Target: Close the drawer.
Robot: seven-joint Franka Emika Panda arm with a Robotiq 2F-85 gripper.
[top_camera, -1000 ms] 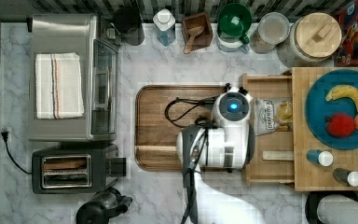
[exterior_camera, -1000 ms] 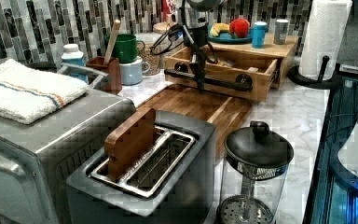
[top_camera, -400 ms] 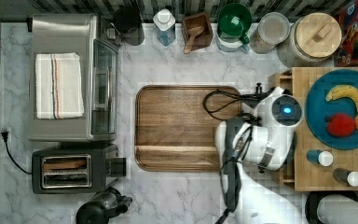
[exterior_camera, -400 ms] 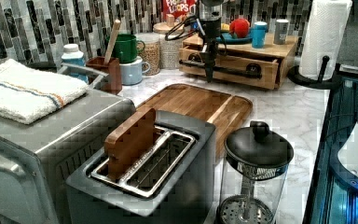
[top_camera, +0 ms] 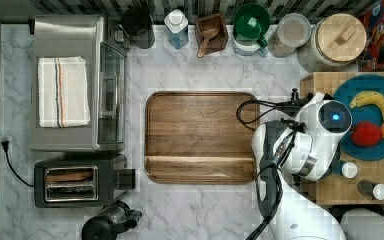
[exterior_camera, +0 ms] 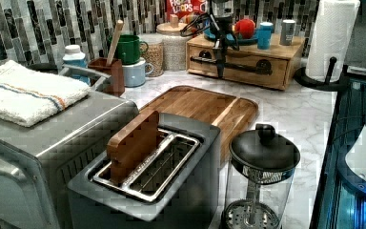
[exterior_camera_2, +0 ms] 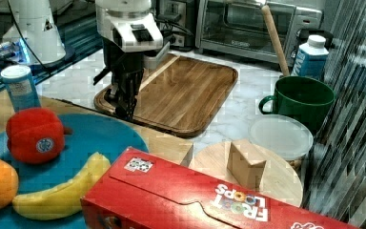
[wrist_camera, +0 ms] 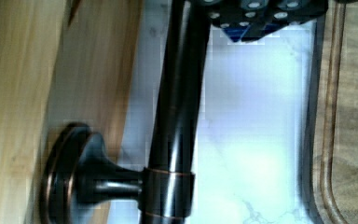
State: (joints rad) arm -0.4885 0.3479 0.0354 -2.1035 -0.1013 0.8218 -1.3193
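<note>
The drawer [exterior_camera: 248, 67] sits in the light-wood stand [exterior_camera: 290, 49] at the counter's [exterior_camera: 290, 109] far end in the left view, its front looking flush with the stand's face; the gripper [exterior_camera: 219, 67] hangs at the black handle [exterior_camera: 233, 64], and it is nearly shut. In the wrist view the handle [wrist_camera: 177, 116] stands just off the wood front [wrist_camera: 23, 93]. Judge the push nearly spent; keep any last pressure square to the front and light, so the stand does not slide back; then come away from the handle without hooking it. A second ago the drawer stood well out, reaching the tray [exterior_camera: 205, 102]; since then the arm has carried it in.
</note>
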